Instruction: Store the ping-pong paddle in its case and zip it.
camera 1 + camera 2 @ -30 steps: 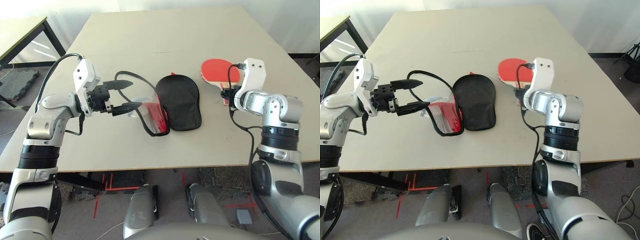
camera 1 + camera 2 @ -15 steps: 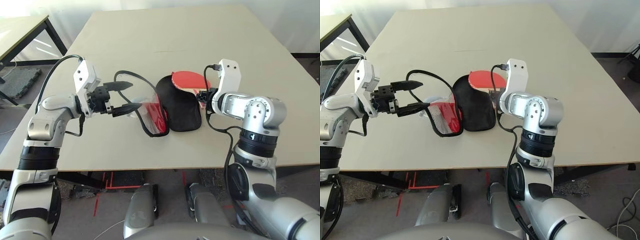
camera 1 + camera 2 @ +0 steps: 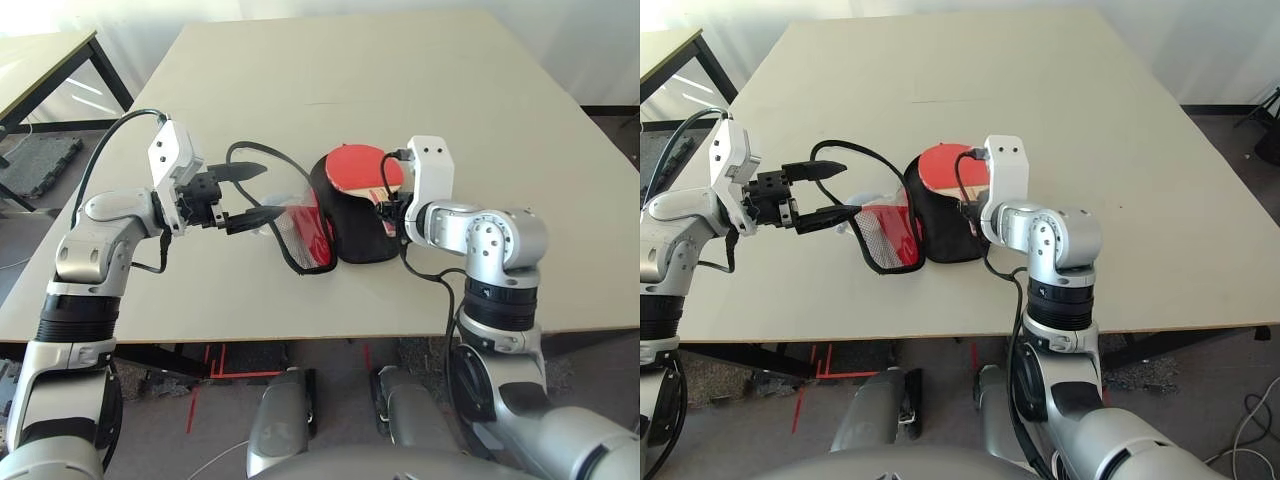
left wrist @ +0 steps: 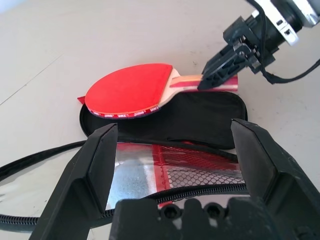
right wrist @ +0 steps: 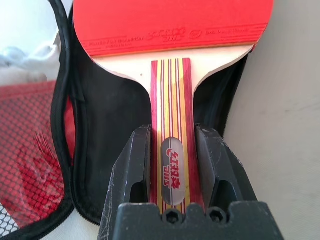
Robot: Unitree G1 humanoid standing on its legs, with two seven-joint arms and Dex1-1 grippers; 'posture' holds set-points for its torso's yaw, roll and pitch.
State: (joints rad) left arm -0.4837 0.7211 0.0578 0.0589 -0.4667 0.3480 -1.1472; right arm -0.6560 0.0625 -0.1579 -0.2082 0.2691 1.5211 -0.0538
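The case lies unzipped on the table, its black half flat and its red mesh flap turned out to the left, with the black zipper edge looping up. The ping-pong paddle, red face up, hovers just over the black half. My right gripper is shut on its striped wooden handle. My left gripper stands open left of the case, its fingers wide apart at the looping zipper edge; from the left wrist the paddle shows above the flap.
The beige table stretches wide behind and right of the case. Its front edge runs just below the case. A second table stands off to the far left.
My right arm has carried the paddle leftward from the right side of the table to above the black half of the case. The left arm has stayed put.
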